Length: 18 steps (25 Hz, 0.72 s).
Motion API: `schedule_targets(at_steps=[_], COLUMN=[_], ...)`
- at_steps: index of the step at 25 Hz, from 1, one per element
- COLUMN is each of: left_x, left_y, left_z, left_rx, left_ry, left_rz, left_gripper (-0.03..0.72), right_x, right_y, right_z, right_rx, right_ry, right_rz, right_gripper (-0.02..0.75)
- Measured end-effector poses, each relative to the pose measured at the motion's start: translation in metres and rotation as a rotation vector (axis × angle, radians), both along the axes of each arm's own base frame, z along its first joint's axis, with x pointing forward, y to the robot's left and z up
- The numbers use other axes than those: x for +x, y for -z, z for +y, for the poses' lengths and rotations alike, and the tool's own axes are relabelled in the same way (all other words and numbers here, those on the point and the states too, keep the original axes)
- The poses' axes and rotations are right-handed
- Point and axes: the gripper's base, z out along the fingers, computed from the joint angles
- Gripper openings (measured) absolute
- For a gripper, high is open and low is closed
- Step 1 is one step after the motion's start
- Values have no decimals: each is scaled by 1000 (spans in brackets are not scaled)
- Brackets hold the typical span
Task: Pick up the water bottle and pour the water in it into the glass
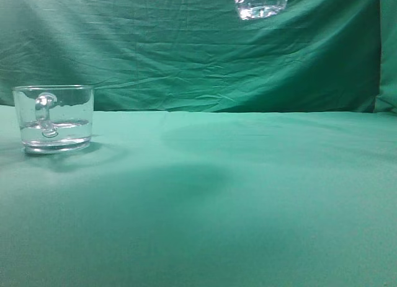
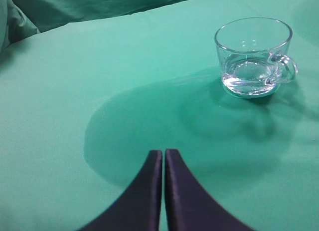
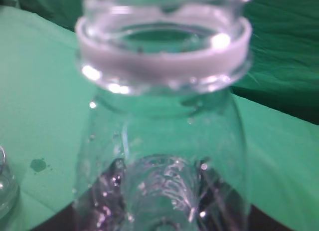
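Note:
The glass (image 1: 54, 118) stands upright on the green cloth at the left, with a shallow layer of water (image 1: 56, 132) in it and its handle facing the camera. In the left wrist view the glass (image 2: 251, 56) is ahead and to the right of my left gripper (image 2: 164, 153), which is shut, empty and well apart from it. The water bottle (image 3: 164, 116) fills the right wrist view, its open threaded neck pointing up toward the camera; my right gripper (image 3: 164, 213) is shut on its body. Only the bottle's bottom end (image 1: 260, 3) shows in the exterior view, high at the top edge.
Green cloth covers the table (image 1: 248, 194) and hangs as a backdrop (image 1: 186, 45). A small wet spot (image 3: 38, 164) lies on the cloth near the glass's edge (image 3: 4, 186) in the right wrist view.

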Motion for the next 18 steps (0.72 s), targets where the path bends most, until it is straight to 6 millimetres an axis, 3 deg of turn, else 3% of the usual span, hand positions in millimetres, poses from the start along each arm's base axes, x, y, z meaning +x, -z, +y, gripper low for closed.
schedule_targets(at_steps=[4,11,14,18], left_x=[0,0,0,0], left_y=[0,0,0,0], left_z=[0,0,0,0], left_rx=[0,0,0,0], left_ry=[0,0,0,0], left_rz=[0,0,0,0], left_gripper=[0,0,0,0], right_x=[-11,-19,-19,-12], right_y=[9,58,77,106], right_z=[-40,-96,-107,-103], right_rx=[58,96,82,43], right_ry=[16,71,17,-80], right_rz=[-6,71,65,85], right_gripper=[305,305,305,305])
